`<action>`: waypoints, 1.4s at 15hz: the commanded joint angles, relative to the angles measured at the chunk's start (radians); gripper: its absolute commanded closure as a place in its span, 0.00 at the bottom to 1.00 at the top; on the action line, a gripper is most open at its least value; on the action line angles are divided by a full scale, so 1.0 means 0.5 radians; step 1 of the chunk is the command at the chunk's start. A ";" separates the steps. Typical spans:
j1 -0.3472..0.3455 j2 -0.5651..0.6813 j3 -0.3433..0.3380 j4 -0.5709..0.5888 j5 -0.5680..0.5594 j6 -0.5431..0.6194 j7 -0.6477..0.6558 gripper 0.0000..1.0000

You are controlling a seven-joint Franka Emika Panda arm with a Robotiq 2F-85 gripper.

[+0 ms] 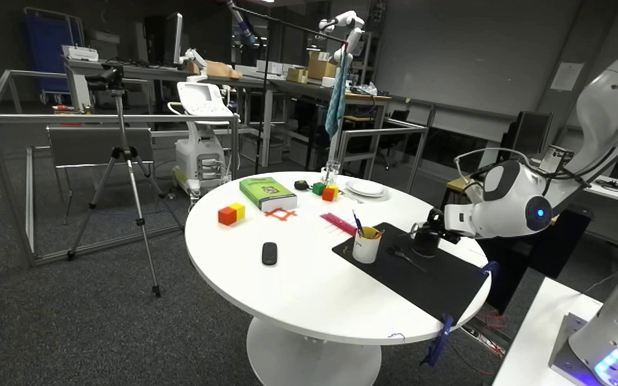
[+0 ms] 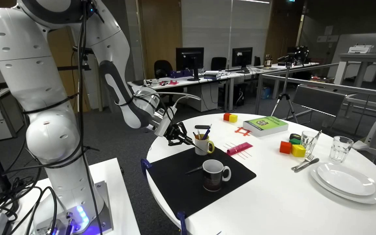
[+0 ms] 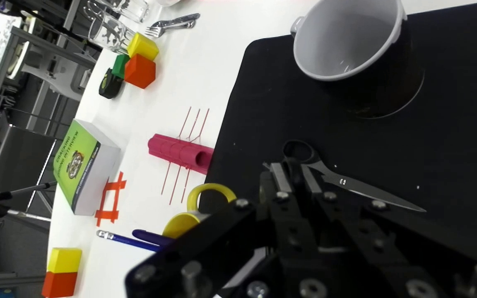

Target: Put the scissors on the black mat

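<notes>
Scissors (image 3: pixel 342 181) are already on the black mat (image 2: pixel 181 182), so imo what's needed is a clean exit. The gripper (image 3: pixel 295 176) is closed, can't tell if on anything; if it's pinching something, lower it onto the mat and release first, then rise straight, missing the dark coffee mug (image 2: pixel 212 179) and pen mug (image 1: pixel 366 249).

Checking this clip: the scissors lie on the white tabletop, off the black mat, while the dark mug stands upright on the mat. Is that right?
Not quite: the scissors lie on the black mat, not off it, as the wrist view shows. The rest holds: the dark mug stands upright on the mat.
</notes>
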 commanded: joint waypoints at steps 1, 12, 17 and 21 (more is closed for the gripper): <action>0.077 0.012 -0.013 -0.038 -0.163 -0.171 0.188 0.98; 0.074 0.181 -0.004 -0.017 -0.232 -0.240 0.209 0.98; 0.084 0.240 0.019 -0.005 -0.321 -0.340 0.233 0.98; 0.102 0.320 0.047 0.020 -0.329 -0.489 0.215 0.98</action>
